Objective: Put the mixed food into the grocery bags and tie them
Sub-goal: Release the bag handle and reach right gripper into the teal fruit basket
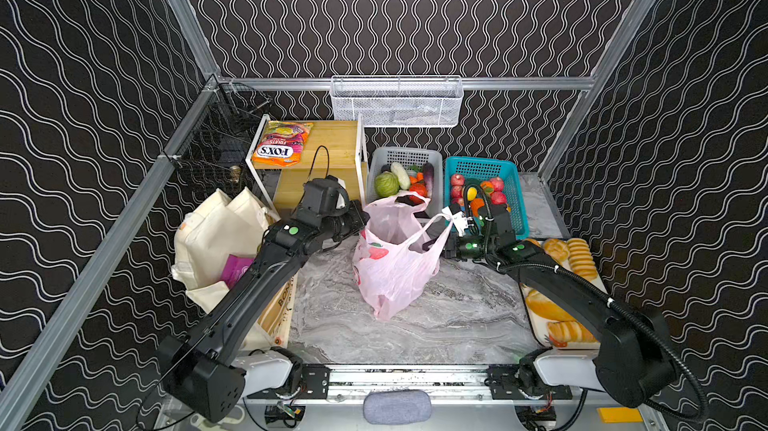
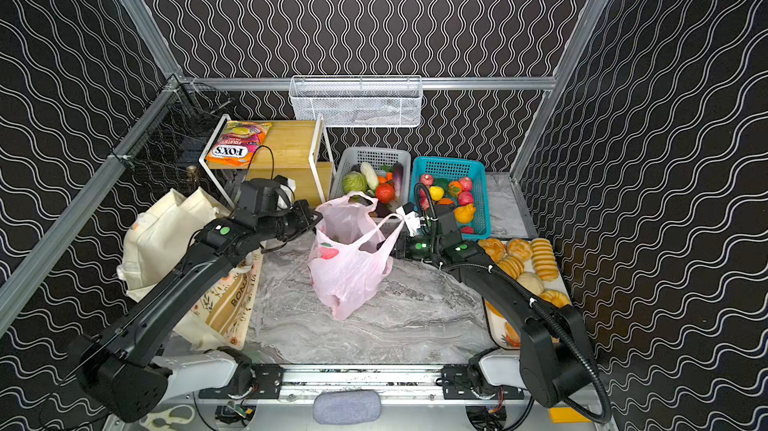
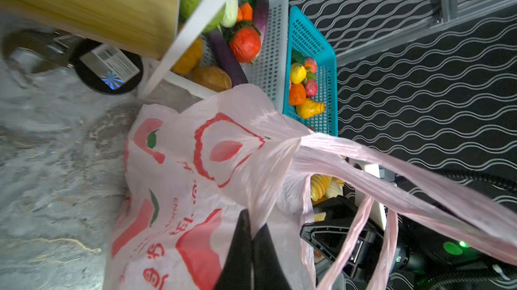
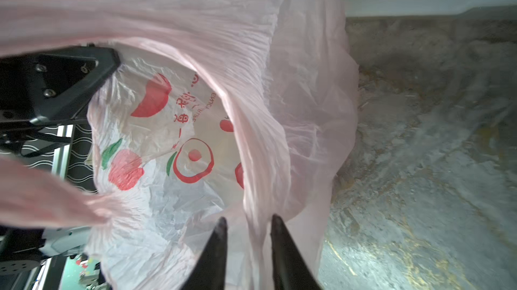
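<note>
The pink plastic bag (image 1: 390, 271) (image 2: 349, 279) stands open mid-table with its handles up. My left gripper (image 1: 365, 218) (image 3: 253, 232) is at the bag's left rim, shut on a fold of its film (image 3: 181, 190). At the right rim is my right gripper (image 1: 434, 240) (image 4: 247, 221), its jaws apart with a strip of the rim (image 4: 307, 79) hanging between them. The cream canvas tote (image 1: 216, 233) (image 2: 166, 233) slumps at the left under my left arm, a purple packet (image 1: 237, 269) showing in its mouth. Yellow and orange toy fruits (image 1: 471, 194) lie in the teal basket (image 1: 478, 161).
A grey basket (image 1: 405, 150) of vegetables stands behind the pink bag. An orange FOX'S packet (image 1: 282, 144) lies on the wooden shelf at the back left. A tray of bread (image 1: 577, 258) is along the right edge. A white wire basket (image 1: 395, 100) hangs on the back wall.
</note>
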`<action>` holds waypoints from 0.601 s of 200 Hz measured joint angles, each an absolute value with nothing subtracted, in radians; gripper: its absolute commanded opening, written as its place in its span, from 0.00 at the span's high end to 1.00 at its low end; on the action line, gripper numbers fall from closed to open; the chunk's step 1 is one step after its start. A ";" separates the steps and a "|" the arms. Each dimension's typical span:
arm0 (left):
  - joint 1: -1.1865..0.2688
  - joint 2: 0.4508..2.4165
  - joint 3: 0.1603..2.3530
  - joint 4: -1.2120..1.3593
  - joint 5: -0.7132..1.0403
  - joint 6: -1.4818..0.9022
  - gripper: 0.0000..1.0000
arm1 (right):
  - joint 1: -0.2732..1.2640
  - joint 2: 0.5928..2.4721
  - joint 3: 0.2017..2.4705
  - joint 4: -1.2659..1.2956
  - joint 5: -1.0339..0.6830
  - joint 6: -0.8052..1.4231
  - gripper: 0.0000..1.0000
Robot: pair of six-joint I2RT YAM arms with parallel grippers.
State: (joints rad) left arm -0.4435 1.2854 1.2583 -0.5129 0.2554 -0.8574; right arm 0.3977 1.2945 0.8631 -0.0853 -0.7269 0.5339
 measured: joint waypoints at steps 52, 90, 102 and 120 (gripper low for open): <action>-0.444 1.353 1.270 -0.462 0.367 -0.857 1.00 | 0.247 1.109 0.805 -0.102 -0.509 0.477 0.31; -0.444 1.350 1.240 -0.413 0.377 -0.862 1.00 | 0.125 1.193 0.906 -0.210 -0.289 0.445 0.31; -0.444 1.350 1.235 -0.407 0.377 -0.865 1.00 | 0.079 1.280 0.970 -0.250 -0.257 0.442 0.31; -0.444 1.349 1.234 -0.398 0.378 -0.865 1.00 | 0.049 1.434 1.099 -0.325 -0.206 0.429 0.31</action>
State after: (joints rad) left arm -0.4442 1.3495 1.2335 -0.3985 0.3779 -0.8650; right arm 0.0490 1.4338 1.0992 -0.3252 -0.2062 0.4294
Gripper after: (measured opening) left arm 0.049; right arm 0.690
